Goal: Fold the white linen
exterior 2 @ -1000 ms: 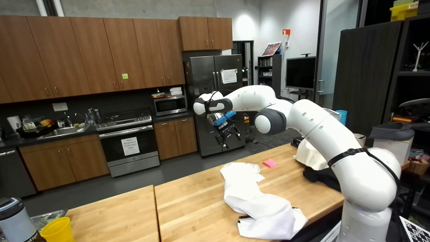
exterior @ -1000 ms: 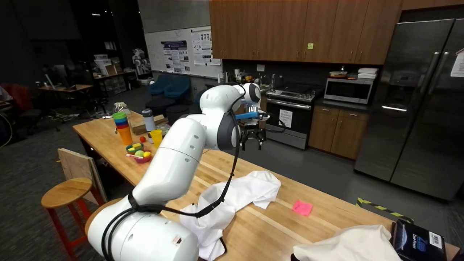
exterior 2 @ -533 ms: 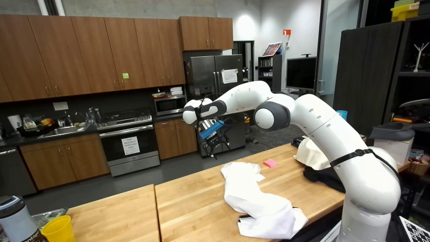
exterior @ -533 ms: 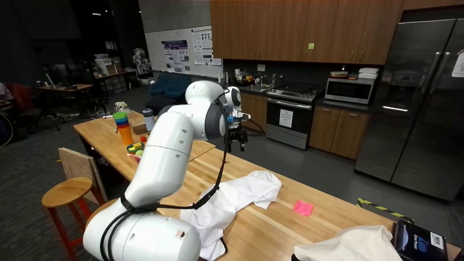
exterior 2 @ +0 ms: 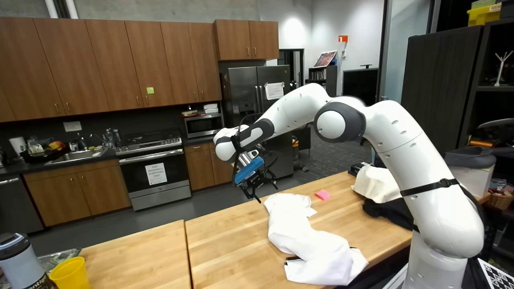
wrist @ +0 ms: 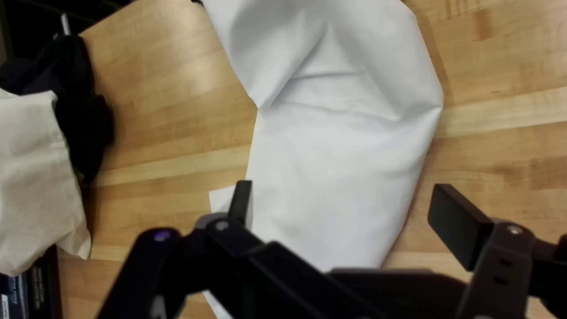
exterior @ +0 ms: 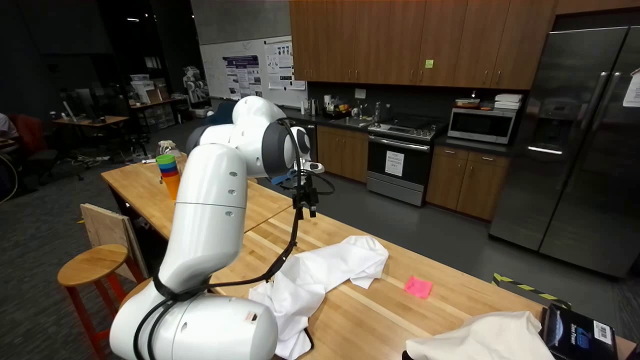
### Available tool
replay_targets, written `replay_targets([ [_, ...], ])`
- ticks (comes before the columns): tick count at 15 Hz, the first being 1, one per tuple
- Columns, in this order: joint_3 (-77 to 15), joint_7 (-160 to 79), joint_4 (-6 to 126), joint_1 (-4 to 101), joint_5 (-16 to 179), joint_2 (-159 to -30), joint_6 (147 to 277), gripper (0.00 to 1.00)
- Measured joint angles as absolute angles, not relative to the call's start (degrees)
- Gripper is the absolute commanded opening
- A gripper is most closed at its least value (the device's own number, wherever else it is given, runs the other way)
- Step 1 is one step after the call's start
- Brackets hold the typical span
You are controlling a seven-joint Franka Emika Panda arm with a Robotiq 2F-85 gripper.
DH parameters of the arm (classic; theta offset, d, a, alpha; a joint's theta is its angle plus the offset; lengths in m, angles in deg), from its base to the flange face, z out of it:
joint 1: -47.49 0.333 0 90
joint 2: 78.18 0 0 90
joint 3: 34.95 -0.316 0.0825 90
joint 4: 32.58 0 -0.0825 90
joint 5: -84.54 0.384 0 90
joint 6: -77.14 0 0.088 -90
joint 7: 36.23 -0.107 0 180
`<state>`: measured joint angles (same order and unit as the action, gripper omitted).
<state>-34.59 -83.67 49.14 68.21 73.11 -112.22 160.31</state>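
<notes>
Hold the claw (wrist: 343, 208) above the surface (exterior 2: 233, 245) and apart from the white linen (exterior 2: 307, 241), with fingers (wrist: 240, 201) spread wide; find the white linen rumpled and bent along the surface, showing between the fingers in the wrist view; see the pink item (exterior: 418, 286) near one end of the white linen in both exterior views; note the cream cloth (exterior: 485, 340) farther off, beside a black box (exterior: 577, 327) and dark fabric (exterior 2: 387, 211)
</notes>
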Motion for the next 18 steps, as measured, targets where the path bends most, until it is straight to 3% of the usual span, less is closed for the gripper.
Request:
replay_targets([
  [7,-36.2,-86.6,68.1,67.3,73.1,-102.3,161.2,1.00],
  [18,-36.4,-86.6,70.0,67.1,73.1,-100.9,161.9,1.00],
])
